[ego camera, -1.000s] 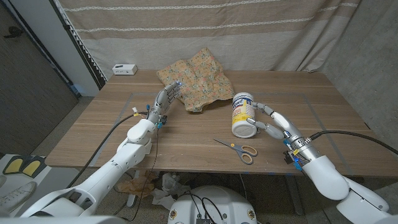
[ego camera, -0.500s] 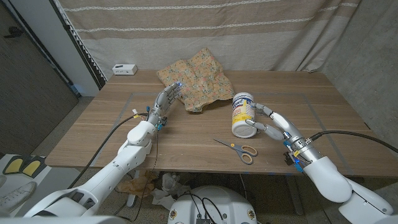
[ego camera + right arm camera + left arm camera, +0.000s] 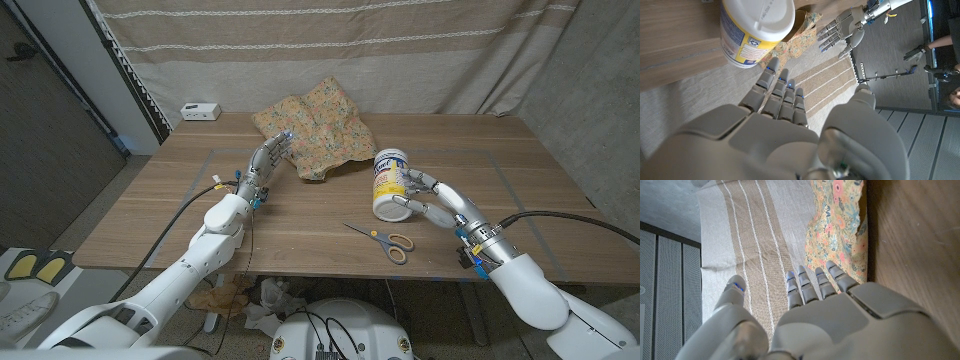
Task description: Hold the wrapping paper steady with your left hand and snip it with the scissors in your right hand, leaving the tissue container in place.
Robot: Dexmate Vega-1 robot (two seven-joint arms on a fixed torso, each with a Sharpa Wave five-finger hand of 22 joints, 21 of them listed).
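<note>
Left hand (image 3: 264, 163) sits near the left edge of the crumpled floral wrapping paper (image 3: 315, 132), fingers apart, holding nothing. Right hand (image 3: 432, 199) is by the white cylindrical tissue container with the yellow label (image 3: 390, 184), fingers spread around it; contact unclear. Orange-handled scissors (image 3: 383, 239) lie flat on the wooden table (image 3: 180, 210), in front of the container, apart from both hands.

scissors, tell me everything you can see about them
The scissors lie flat on the wooden table near its front edge, closed or nearly so. The blades look like grey metal and point toward the robot's left; the handles are two orange-tan loops, plastic by the look of them, on the right end. Nothing touches them: the right hand is up by the tissue container, beyond the scissors, and holds nothing.
</note>
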